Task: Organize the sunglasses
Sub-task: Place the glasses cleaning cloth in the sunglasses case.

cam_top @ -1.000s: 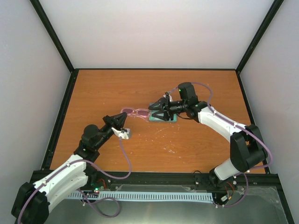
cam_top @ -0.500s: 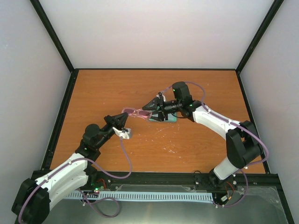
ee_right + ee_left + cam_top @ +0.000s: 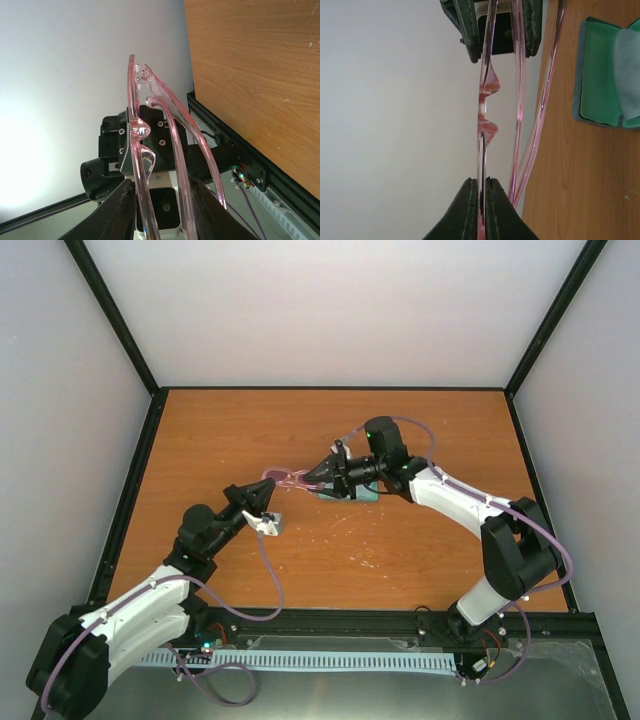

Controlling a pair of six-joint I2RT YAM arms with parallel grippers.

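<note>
The sunglasses, a pink translucent folded pair, are held in the air above the table between my two grippers. My left gripper is shut on one end of the front frame; in the left wrist view its fingers pinch the lens edge of the sunglasses. My right gripper is open, its jaws standing either side of the other end of the sunglasses. In the right wrist view the gripper has the front frame and one folded arm between its fingers, with narrow gaps still showing.
The grey-blue case lies open on the orange table under my right arm. Its green lining holds a pale blue cloth. Black frame rails edge the table.
My right gripper has moved left, away from the case, and now straddles the free end of the sunglasses. My left gripper has kept its hold and barely moved.
</note>
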